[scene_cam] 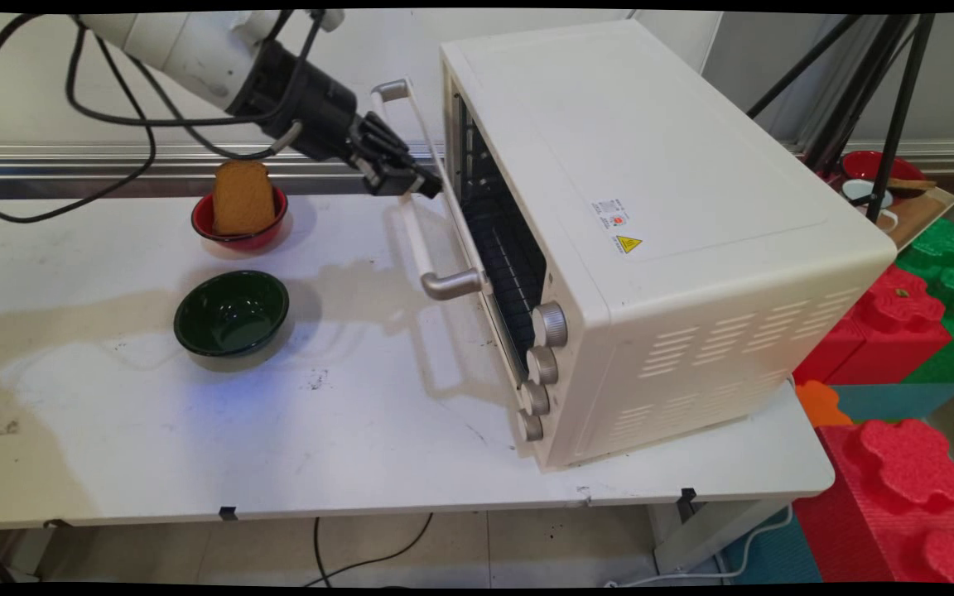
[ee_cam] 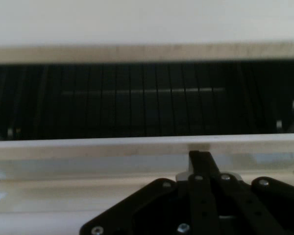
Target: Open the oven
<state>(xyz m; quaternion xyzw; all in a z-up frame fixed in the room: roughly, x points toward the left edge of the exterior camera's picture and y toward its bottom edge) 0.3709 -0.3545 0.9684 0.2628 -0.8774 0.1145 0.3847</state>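
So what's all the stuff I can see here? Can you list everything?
toaster oven: 1, cream, right half of the table, door ajar
oven handle: 1, cream bar with silver ends, on the door
knobs: 4, silver, oven's front corner
red bowl: 1, red, back left of the table
toast: 1, brown, standing in the red bowl
green bowl: 1, dark green, in front of the red bowl
table: 1, white
foam blocks: several, red and green, right of the table
gripper: 1, black, at the oven handle, shut
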